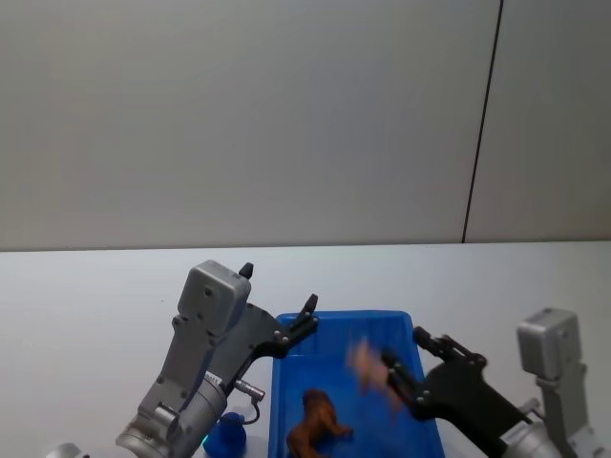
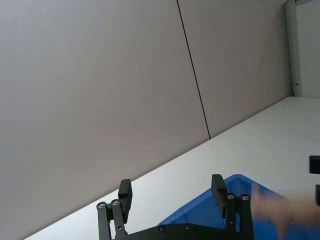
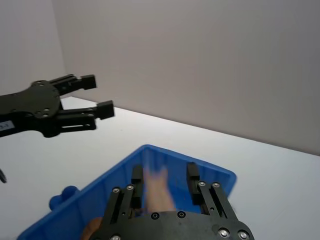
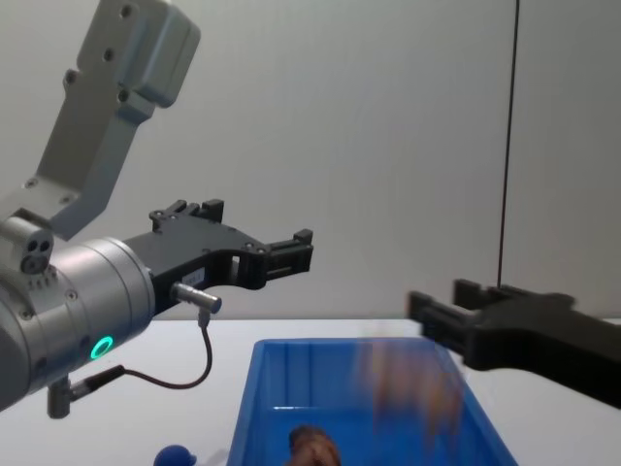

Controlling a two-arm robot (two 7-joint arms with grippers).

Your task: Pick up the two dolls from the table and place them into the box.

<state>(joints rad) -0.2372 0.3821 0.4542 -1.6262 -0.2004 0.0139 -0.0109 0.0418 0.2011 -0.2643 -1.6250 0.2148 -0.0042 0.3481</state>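
While its fingers stand well apart, the right gripper (image 3: 164, 174) hangs over the right half of the box (image 1: 344, 316), low and right of centre in the head view. It grips nothing. The pink doll (image 1: 366, 365) shows as a smear just off its fingertips, and in the chest view it sits below them, above the box floor. It is probably loose and dropping in. The brown doll (image 1: 315, 423) already lies on the box floor at the bottom centre of the head view. By that count one doll is placed and the second is all but there. The left gripper (image 2: 171, 186) is also wide open and empty, raised above the box's upper-left corner and well apart from the right one. A two-lobed blue object (image 1: 226, 437) sits on the desk (image 1: 95, 286) just outside the box's left wall, at the bottom of the frame under the left arm. If it counts toward the task, it is not yet picked. The thick rim lies below both grippers, so either should lift straight up freely. The desk above and to both sides of the box gives wide room. The tight spot is the blue object, close against the wall with the left arm's cable just above it.
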